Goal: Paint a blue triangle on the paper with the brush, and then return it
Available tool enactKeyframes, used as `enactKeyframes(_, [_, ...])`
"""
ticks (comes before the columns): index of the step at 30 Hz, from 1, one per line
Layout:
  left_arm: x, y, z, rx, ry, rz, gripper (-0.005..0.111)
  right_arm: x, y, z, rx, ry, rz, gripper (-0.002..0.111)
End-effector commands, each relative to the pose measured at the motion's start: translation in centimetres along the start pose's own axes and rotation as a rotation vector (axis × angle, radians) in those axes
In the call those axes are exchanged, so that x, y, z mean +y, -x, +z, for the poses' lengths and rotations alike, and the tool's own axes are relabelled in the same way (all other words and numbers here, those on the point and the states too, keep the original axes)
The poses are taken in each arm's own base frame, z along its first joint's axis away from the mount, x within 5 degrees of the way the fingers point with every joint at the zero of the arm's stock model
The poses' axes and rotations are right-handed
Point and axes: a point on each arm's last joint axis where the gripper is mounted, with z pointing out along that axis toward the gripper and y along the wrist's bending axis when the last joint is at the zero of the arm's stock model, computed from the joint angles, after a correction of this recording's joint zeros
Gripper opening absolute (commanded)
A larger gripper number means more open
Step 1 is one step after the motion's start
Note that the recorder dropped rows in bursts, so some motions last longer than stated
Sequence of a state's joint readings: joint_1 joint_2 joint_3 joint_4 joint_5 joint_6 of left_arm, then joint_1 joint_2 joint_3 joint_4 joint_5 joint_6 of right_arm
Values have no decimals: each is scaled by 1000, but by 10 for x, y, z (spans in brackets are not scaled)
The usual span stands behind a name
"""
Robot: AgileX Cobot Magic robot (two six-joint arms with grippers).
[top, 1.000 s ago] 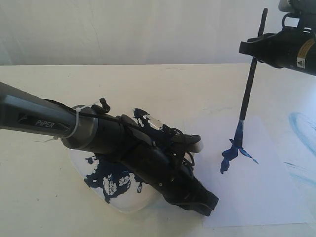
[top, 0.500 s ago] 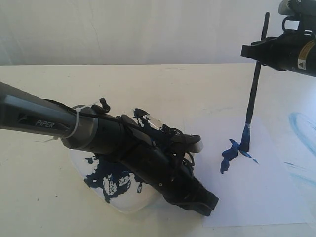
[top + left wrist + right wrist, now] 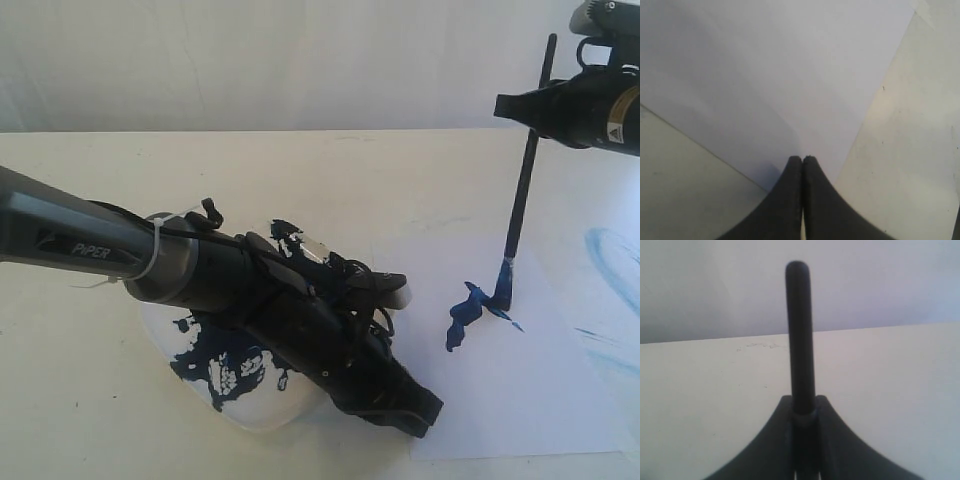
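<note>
Branching dark-blue strokes (image 3: 465, 312) on white paper (image 3: 535, 395)

1. "PiPER" in pale letters, with a small slanted mark just before it, printed along the grey sleeve of the left arm (image 3: 90, 248), seen in the exterior view
2. Yellow sticker (image 3: 622, 110) with a black warning triangle, stuck on the black body of the right arm (image 3: 580, 105); any print on it too small to read
3. Nothing legible in either wrist view
</note>
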State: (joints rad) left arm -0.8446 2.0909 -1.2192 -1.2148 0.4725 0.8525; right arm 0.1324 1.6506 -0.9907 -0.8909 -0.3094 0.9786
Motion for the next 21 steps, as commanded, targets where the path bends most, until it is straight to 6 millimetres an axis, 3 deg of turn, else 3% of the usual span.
enactKeyframes(1, [5,-10,9,48,-8,-32,0,0,3,-5,-5,-11,2,0])
enactKeyframes(21, [5,-10,9,48,-8,-32,0,-5,5,-12,32,-101,38,0])
